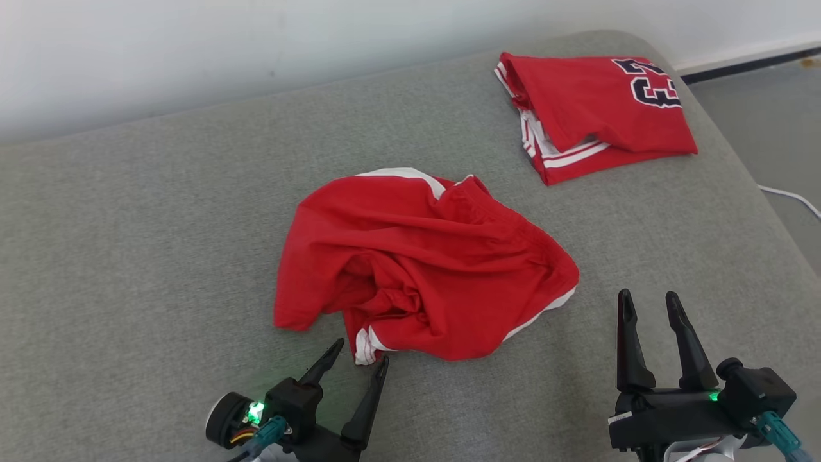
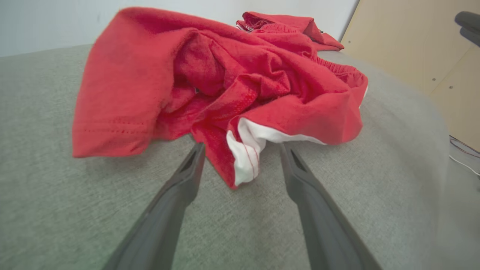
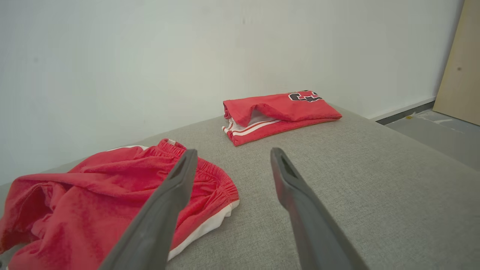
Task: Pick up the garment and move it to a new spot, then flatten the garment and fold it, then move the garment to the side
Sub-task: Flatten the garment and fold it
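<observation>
Currently the left gripper [image 1: 361, 351] sits low and leans forward, its two dark fingers spread to either side of a white-trimmed hem corner of the crumpled red fabric garment [image 1: 423, 269] (not closed on it). The garment lies bunched mid-way across the grey woven cushion [image 1: 160, 256]. The right gripper [image 1: 648, 295] points straight ahead near the garment's right edge, fingers apart and empty. A folded red jersey with dark numerals [image 1: 596, 109] lies well apart, far right.
</observation>
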Tool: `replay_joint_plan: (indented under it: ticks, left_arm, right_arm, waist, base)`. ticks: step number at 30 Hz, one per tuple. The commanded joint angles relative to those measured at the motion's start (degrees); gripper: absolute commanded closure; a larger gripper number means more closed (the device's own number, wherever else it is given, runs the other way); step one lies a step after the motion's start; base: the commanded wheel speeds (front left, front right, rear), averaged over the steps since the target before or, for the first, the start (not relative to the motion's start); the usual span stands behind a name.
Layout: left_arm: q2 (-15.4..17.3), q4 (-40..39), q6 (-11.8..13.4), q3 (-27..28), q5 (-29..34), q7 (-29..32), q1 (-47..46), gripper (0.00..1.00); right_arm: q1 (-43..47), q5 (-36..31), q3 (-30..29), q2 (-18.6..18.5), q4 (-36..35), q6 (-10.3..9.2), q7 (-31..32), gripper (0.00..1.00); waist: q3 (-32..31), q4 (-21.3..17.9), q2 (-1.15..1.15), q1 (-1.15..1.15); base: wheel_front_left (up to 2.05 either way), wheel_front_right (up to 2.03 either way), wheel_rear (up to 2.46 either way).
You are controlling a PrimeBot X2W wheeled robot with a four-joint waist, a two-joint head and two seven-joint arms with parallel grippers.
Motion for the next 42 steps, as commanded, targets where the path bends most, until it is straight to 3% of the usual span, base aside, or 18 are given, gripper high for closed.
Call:
replay_joint_plan:
  ticks: [1,2,3,4,5,15,24,31,38,40,41,42]
  left_arm:
    - [0.16,0.59,0.06,-0.43,-1.03,-0.18,-0.89,0.0]
    - [0.11,0.83,0.06,-0.75,-1.29,-0.18,-1.14,0.0]
    - [0.1,1.01,0.06,-0.94,-1.34,-0.18,-1.44,0.69]
    - [0.1,1.01,0.06,-0.94,-1.34,-0.18,-1.44,0.69]
    - [0.09,1.18,0.06,-1.08,-1.54,-0.18,-1.55,1.0]
    - [-0.26,0.14,0.1,1.95,-1.85,-0.18,-1.18,1.0]
    - [3.68,-7.65,0.98,7.34,1.09,-0.19,4.0,1.0]
    - [6.27,-11.17,2.1,9.98,0.3,-0.18,10.83,1.0]
    - [3.35,-8.67,1.62,9.88,-1.54,-0.18,15.86,1.0]
    - [2.69,-8.12,1.59,9.79,-0.77,-0.18,16.32,0.27]
    - [2.14,-8.27,1.55,9.94,-0.48,-0.19,16.31,0.0]
    - [1.63,-8.68,1.5,10.2,-0.29,-0.18,16.27,0.0]
  right_arm:
    - [-0.35,0.35,-0.04,0.45,-0.09,-0.15,-0.23,0.0]
    - [-0.33,0.3,-0.19,0.46,-0.17,-0.15,-0.23,0.0]
    - [-0.3,0.23,-0.26,0.49,-0.24,-0.15,-0.23,0.0]
    - [-0.3,0.23,-0.26,0.49,-0.24,-0.15,-0.23,0.0]
    - [-0.22,0.14,-0.35,0.52,-0.27,-0.15,-0.23,0.0]
    - [1.03,-0.75,-1.49,0.29,-0.47,-0.15,-0.23,0.0]
    - [1.93,-0.65,-1.28,-0.27,0.48,-0.15,-0.16,0.0]
    - [1.96,-1.05,-0.68,-0.32,1.14,-0.15,-0.17,0.0]
    - [2.15,-0.46,-0.88,-1.2,1.92,-0.15,-0.17,0.0]
    - [2.29,-0.42,-0.99,-1.44,2.06,-0.15,-0.17,0.0]
    - [2.3,-0.39,-1.06,-1.6,2.1,-0.15,-0.17,0.0]
    - [2.29,-0.36,-1.11,-1.74,2.15,-0.15,-0.17,0.0]
  waist:
    - [0.89,-1.18,-0.01,-0.01]
    - [0.86,-1.23,-0.01,-0.01]
    - [0.81,-1.25,-0.01,-0.01]
    - [0.81,-1.25,-0.01,-0.01]
    - [0.68,-1.2,-0.01,-0.01]
    - [-1.36,3.25,-0.01,-0.01]
    - [-3.6,11.33,-0.01,-0.01]
    - [-4.12,14.7,-0.01,-0.01]
    - [-4.35,15.6,-0.01,-0.01]
    - [-4.62,15.79,-0.01,-0.01]
    - [-4.77,15.91,-0.01,-0.01]
    - [-4.89,16.03,-0.01,-0.01]
  base:
    - [0.0,0.0,0.0]
    - [0.0,0.0,0.0]
    - [0.0,0.0,0.0]
    - [0.0,0.0,0.0]
    - [0.0,0.0,0.0]
    - [0.0,0.0,0.0]
    - [0.0,0.0,0.0]
    - [0.0,0.0,0.0]
    - [0.0,0.0,0.0]
    - [0.0,0.0,0.0]
    - [0.0,0.0,0.0]
    - [0.0,0.0,0.0]
